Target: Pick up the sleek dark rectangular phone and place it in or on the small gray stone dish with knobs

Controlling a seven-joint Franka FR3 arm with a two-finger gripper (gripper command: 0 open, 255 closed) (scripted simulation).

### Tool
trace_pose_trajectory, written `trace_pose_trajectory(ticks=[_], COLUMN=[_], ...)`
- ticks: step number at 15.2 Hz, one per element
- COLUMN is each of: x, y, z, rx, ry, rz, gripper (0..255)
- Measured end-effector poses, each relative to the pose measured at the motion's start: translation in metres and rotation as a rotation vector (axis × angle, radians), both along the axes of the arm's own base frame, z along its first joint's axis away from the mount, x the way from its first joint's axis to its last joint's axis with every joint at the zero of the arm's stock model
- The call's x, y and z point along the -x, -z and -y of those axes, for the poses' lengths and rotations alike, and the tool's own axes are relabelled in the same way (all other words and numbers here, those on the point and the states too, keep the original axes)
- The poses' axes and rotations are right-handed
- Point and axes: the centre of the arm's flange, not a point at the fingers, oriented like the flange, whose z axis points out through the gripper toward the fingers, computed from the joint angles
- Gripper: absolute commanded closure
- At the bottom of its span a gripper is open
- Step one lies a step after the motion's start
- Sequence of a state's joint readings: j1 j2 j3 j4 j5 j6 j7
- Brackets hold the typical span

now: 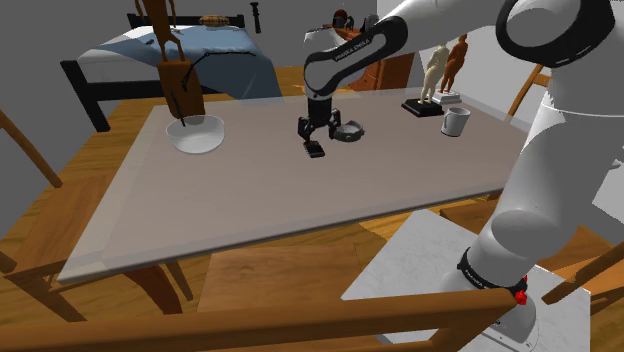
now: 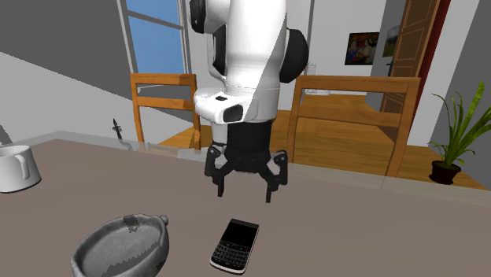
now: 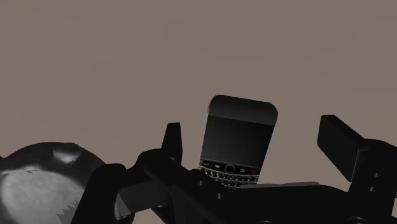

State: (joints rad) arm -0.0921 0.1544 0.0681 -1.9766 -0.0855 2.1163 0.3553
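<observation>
A black phone [image 2: 235, 245] with a small keypad lies flat on the grey-brown table [image 2: 378, 228]. It also shows at phone [image 1: 316, 149] and phone [image 3: 238, 140]. My black gripper [image 2: 245, 192] hangs a little above it, fingers spread wide and touching nothing. In the wrist view the phone lies between the two fingers [image 3: 344, 147] of the gripper [image 3: 257, 145]. A small grey stone dish [image 2: 123, 249] with knobs sits close beside the phone, seen also as dish [image 1: 349, 130] and dish [image 3: 39, 184].
A white mug [image 1: 456, 122] and two figurines [image 1: 440, 75] stand at the shoulder view's right end of the table. A glass bowl [image 1: 196, 133] and a tall brown holder [image 1: 181, 88] stand toward its left. Wooden chairs [image 2: 354, 118] ring the table.
</observation>
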Motion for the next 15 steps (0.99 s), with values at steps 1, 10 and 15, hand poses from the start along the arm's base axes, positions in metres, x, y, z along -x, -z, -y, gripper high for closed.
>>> trace_pose_trajectory(ticks=[1,10,15], x=[-0.009,-0.04,-0.04], y=[0.005,0.051,0.06], z=[0.003,0.019,0.021], rx=[0.0,0.002,0.002], ry=[0.014,0.054,0.054], rz=[0.005,0.02,0.021], gripper=[0,0,0])
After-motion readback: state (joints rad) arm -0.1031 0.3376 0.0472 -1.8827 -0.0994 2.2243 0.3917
